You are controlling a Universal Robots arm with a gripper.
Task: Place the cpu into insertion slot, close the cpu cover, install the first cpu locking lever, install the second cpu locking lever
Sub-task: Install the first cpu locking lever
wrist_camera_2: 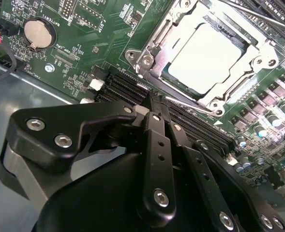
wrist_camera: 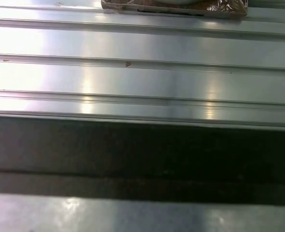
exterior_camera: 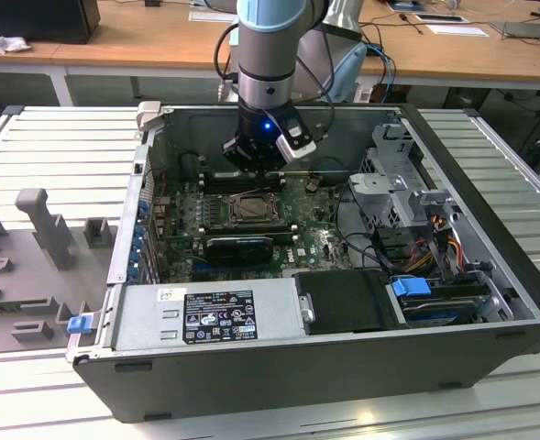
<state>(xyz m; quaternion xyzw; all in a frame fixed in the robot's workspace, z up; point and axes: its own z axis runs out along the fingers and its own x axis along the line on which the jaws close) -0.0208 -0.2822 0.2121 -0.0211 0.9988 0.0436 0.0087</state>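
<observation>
In the exterior view the open computer case (exterior_camera: 251, 385) lies on its side on the ribbed metal worktop (exterior_camera: 59, 156), and, going from that view's left toward its right, I see first the grey moulded fixtures (exterior_camera: 40, 229) on the worktop, then the green motherboard (exterior_camera: 315, 243) inside the case, and at the far side the drive cage (exterior_camera: 407, 197) with its bundle of cables. The tool (exterior_camera: 256, 170) hangs just above the board, very near the insertion slot (exterior_camera: 249, 209). In the second wrist view the cpu (wrist_camera_2: 207, 57) already sits in the slot: its pale, matte metal face is flat and square, and the cpu cover (wrist_camera_2: 157, 46), a thin shiny steel frame with a big square cut-out, lies down around it. The black fingers (wrist_camera_2: 157, 145) of the tool are pressed together with nothing between them, and their tips stand close beside the long black memory slots (wrist_camera_2: 127, 87), near the thin wire lever (wrist_camera_2: 176, 99) at the edge of the socket. In my judgement the main risk is here: the lever is a slim, springy rod, so the smooth closed tips may slide off it and strike the plastic memory slots or the small components around the socket. Too much force could also bend the cover frame or press the chip unevenly on its fine contacts. The round coin battery (wrist_camera_2: 38, 33) is well apart and looks safe.
</observation>
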